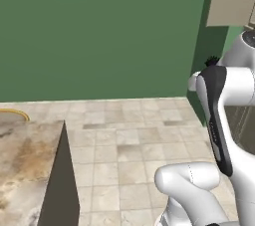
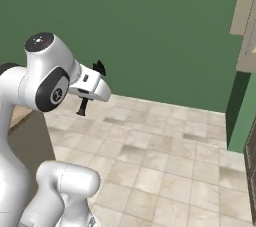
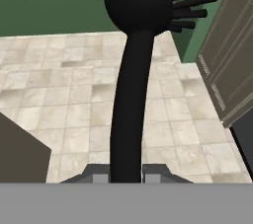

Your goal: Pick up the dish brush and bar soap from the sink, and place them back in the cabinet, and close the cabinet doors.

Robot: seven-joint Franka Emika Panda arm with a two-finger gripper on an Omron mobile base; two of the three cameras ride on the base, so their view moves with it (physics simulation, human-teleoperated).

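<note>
Behind my gripper stands the green wall, and below it lies the tiled floor. To the right of my gripper I see beige cabinet fronts; I cannot tell if a door is open. My gripper is closed narrow on the handle of the dish brush. The brush runs crosswise through my fingers, its long axis across my hand. The bristly head is at the upper end, pointing up and away from me.
</note>
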